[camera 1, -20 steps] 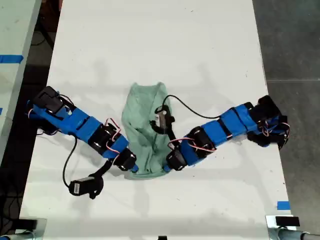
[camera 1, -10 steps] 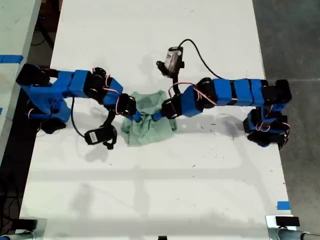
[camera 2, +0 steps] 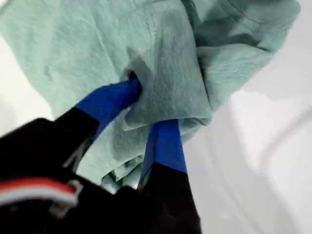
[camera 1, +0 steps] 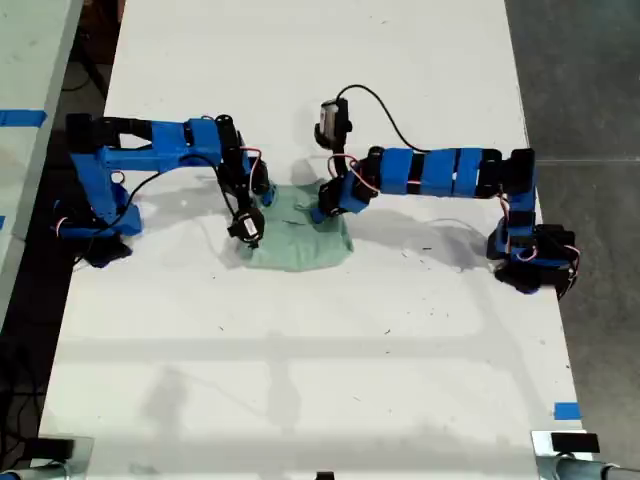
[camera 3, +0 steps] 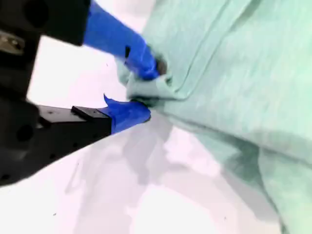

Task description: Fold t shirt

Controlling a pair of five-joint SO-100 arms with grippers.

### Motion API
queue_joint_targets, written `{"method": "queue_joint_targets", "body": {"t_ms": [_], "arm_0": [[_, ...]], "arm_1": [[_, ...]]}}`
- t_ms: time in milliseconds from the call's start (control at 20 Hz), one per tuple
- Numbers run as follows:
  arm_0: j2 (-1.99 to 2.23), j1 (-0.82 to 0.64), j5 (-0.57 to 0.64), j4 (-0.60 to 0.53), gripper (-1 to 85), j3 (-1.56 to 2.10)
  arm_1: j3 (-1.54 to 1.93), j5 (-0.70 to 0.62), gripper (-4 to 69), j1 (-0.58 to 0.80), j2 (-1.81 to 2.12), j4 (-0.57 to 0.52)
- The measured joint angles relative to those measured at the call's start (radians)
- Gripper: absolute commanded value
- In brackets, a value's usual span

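The t shirt (camera 1: 298,236) has bunched smaller (both claws opening around its cloth).

The exterior view looks straight down on the table (camera 1: 400,330) from well above. Each wrist view looks along its blue jaws from very close. All three share the t shirt (camera 1: 300,235).

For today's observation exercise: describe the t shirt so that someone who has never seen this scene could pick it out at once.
Start at the long white table in the exterior view and find the two blue arms reaching toward each other across its upper half. Between their grippers lies the t shirt, a small wrinkled bundle of cloth. It is the only soft, pale mint-green thing there.
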Motion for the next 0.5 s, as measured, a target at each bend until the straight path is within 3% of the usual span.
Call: {"method": "queue_joint_targets", "body": {"t_ms": [150,300,350,400,450,500], "arm_0": [[0.025,0.0,0.008,0.009,25.3,-0.003],[0.202,0.002,0.023,0.089,18.9,-0.043],[0.295,0.003,0.026,0.118,13.5,-0.046],[0.397,0.003,0.026,0.14,0.3,-0.046],[0.52,0.005,0.026,0.149,0.0,-0.041],[0.66,0.005,0.026,0.152,0.0,-0.006]], "arm_1": [[-0.021,-0.012,32.9,0.003,-0.006,0.043],[-0.023,-0.014,28.2,0.005,0.106,0.123],[-0.023,-0.014,27.2,0.005,0.186,0.15],[-0.02,-0.014,26.0,0.003,0.278,0.179],[0.008,-0.011,21.1,0.002,0.383,0.213],[0.055,-0.003,4.8,-0.002,0.489,0.244]]}}
